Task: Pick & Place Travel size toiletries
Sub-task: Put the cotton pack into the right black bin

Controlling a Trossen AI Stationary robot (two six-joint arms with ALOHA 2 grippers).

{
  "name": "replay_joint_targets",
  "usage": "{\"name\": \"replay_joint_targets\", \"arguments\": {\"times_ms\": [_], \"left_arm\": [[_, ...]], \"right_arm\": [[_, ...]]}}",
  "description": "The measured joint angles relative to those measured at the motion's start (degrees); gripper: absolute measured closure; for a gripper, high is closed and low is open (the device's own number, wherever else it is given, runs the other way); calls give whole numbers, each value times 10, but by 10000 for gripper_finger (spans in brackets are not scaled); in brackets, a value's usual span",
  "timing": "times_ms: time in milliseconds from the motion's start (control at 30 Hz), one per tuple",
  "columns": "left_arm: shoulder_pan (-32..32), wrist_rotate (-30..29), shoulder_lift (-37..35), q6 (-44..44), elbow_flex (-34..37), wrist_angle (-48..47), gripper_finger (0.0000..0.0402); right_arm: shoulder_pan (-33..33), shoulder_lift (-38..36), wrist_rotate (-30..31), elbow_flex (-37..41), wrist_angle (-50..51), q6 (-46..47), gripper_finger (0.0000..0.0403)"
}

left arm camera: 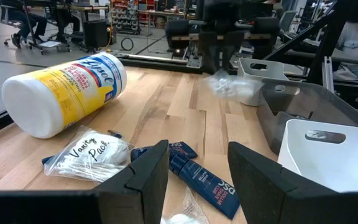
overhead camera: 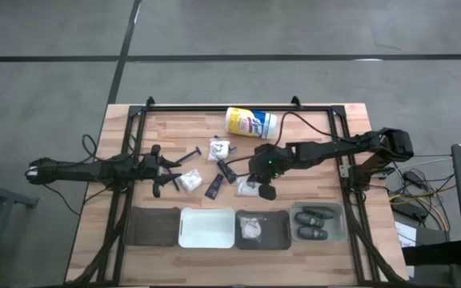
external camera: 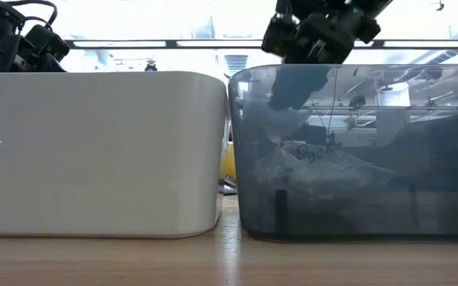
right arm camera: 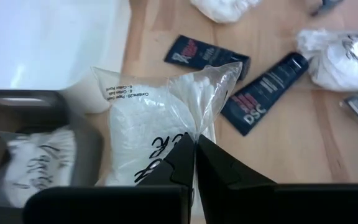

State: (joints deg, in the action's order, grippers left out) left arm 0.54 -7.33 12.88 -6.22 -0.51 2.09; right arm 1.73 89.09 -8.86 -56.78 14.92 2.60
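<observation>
A grey concrete floor (overhead camera: 230, 32) crossed by dark seams surrounds the wooden table (overhead camera: 122, 128). Beyond it lies a bright workshop with shelving (left arm camera: 129, 12) and seated people (left arm camera: 30, 18) far off.

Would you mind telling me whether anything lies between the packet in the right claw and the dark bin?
Nothing visible does. The right claw holds the packet just beside the dark bin, which already holds one packet.

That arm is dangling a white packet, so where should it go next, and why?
Probably a short carry over the grey bin and release: the right gripper pinches a white packet beside that bin, which already holds a similar packet.
</observation>
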Motion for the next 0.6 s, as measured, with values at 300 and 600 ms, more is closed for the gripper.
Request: {"name": "replay_joint_targets", "arguments": {"times_ms": [300, 600], "left_arm": [[0, 0, 0, 0, 0, 0, 231], [0, 0, 0, 0, 0, 0, 231]], "right_arm": [[-32, -29, 3, 17, -6, 15, 394], [-111, -38, 76, 20, -15, 61, 394]]}}
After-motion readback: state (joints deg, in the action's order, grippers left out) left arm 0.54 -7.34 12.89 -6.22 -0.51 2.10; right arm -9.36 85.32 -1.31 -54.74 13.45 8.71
